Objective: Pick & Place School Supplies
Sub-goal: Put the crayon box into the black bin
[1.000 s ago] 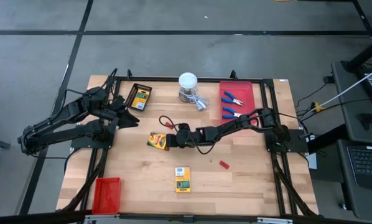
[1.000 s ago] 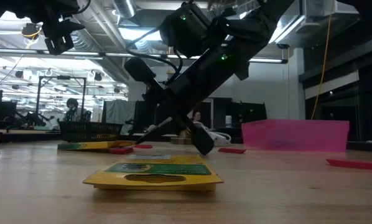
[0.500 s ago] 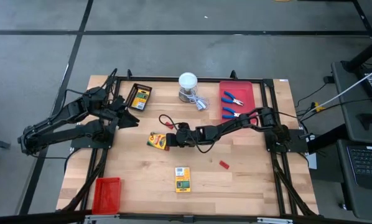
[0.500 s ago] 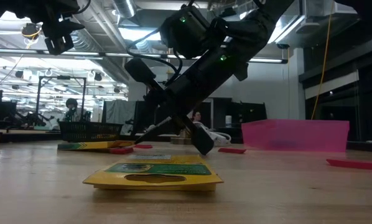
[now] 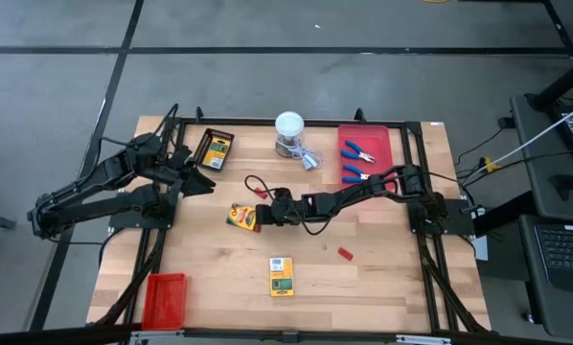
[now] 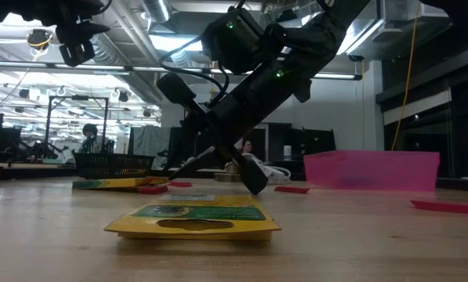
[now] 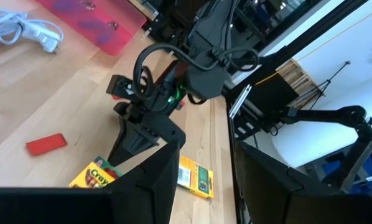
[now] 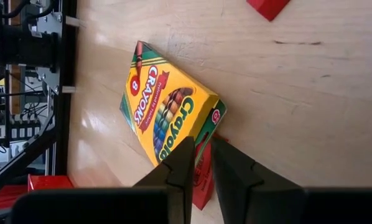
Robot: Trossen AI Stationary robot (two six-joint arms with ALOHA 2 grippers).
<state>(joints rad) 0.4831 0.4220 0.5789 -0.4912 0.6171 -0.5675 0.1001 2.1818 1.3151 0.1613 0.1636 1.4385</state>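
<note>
The right gripper [image 5: 264,216] reached low over the table [image 5: 382,287], its tips at the near edge of the centre crayon box [image 5: 242,217]. In the right wrist view its fingers [image 8: 185,163] stood close together with only a narrow gap, touching that box's [image 8: 167,112] edge; whether they pinched anything I could not tell. A small red block [image 8: 201,177] lay partly under the same box, and another [image 5: 262,192] just beyond it.

A second crayon box [image 5: 282,275] lay flat nearer the front of the table than the centre box, with a red block [image 5: 344,254] to its right. A third box [image 5: 213,149] sat in a black tray behind and left of the centre box. Two pliers [image 5: 359,153] lay in the pink tray [image 5: 392,139] behind and right of it.

The left gripper [image 5: 206,182] hovered left of the centre box, jaws parted and holding nothing.
</note>
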